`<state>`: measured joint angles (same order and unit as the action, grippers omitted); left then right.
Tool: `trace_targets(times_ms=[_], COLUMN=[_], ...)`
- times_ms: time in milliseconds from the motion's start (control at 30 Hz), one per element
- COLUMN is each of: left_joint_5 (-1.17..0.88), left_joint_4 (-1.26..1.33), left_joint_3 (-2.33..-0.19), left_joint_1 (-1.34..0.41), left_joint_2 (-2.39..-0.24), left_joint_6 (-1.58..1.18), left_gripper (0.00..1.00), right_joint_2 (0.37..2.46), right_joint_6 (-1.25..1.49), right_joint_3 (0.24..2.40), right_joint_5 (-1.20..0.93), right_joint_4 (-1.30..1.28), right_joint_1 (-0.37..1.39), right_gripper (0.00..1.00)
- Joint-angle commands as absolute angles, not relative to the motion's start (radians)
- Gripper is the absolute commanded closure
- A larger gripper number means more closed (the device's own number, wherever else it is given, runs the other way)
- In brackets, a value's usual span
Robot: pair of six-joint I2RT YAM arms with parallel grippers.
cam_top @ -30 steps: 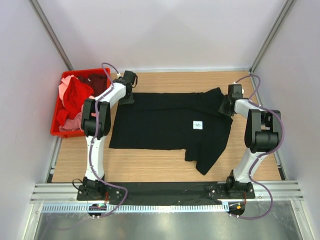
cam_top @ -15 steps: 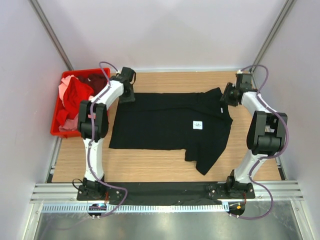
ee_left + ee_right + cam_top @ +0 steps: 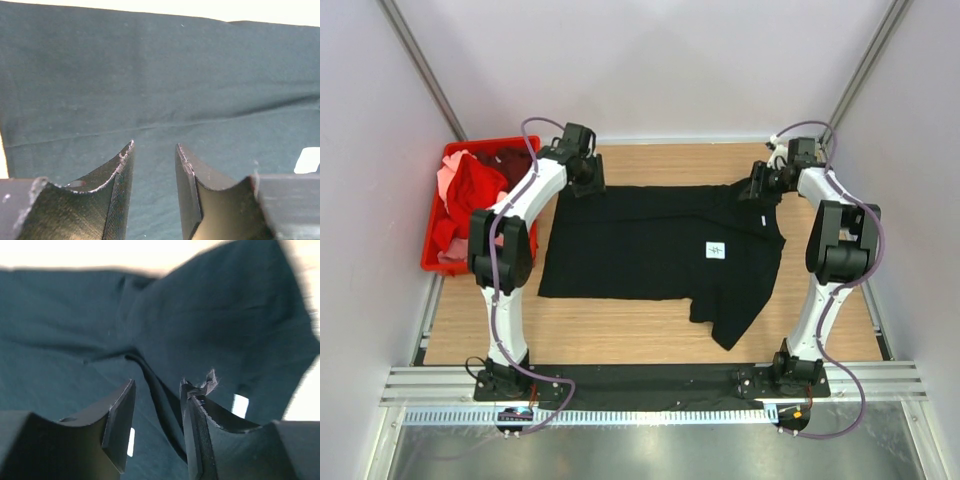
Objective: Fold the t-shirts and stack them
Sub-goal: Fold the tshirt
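The black t-shirt [image 3: 660, 245] is lying spread flat on the table [image 3: 620, 330]. The left fingers [image 3: 120, 180] and right fingers [image 3: 120, 425] are hanging over its far edge, both standing partly open and gripping nothing.

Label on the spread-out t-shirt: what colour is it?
The label is white, on the black t-shirt; best seen in the top external view.

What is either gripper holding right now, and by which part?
Nothing. Both the left gripper and right gripper stand open above the black t-shirt, with no cloth pinched.
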<state>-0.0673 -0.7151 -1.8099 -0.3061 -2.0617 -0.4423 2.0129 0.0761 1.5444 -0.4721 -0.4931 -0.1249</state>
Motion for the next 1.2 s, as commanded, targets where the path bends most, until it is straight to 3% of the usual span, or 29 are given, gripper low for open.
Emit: trace_targets(times_ms=[0, 533, 733, 833, 1000, 1167], left_joint_5=[-0.15, -0.152, -0.143, -0.144, -0.143, -0.143], left_joint_4=[-0.728, -0.735, -0.727, -0.727, -0.729, -0.727], left_joint_3=[-1.838, -1.758, -1.736, -1.735, -1.729, -1.723], left_joint_1=[-0.302, -0.302, -0.302, -0.302, -0.302, -0.302], left_joint_2=[-2.039, -1.979, -1.962, -1.957, -1.948, -1.953], left_joint_6=[-0.462, -0.468, -0.465, -0.463, -0.463, -0.46], left_gripper=[0.61, 0.61, 0.61, 0.61, 0.6, 0.6], right_joint_2=[2.042, 2.026, 1.973, 1.921, 1.881, 1.968], right_joint_6=[-0.028, -0.123, -0.162, -0.175, -0.164, -0.192], right_joint_3=[1.554, 1.477, 1.451, 1.405, 1.361, 1.494], right_joint_5=[-0.614, -0.523, -0.561, -0.554, -0.47, -0.462], right_joint_4=[-0.537, -0.5, -0.552, -0.568, -0.463, -0.494], right_joint_1=[-0.101, -0.009, 0.027, 0.046, 0.045, 0.037], right_gripper=[0.51, 0.51, 0.65, 0.66, 0.56, 0.48])
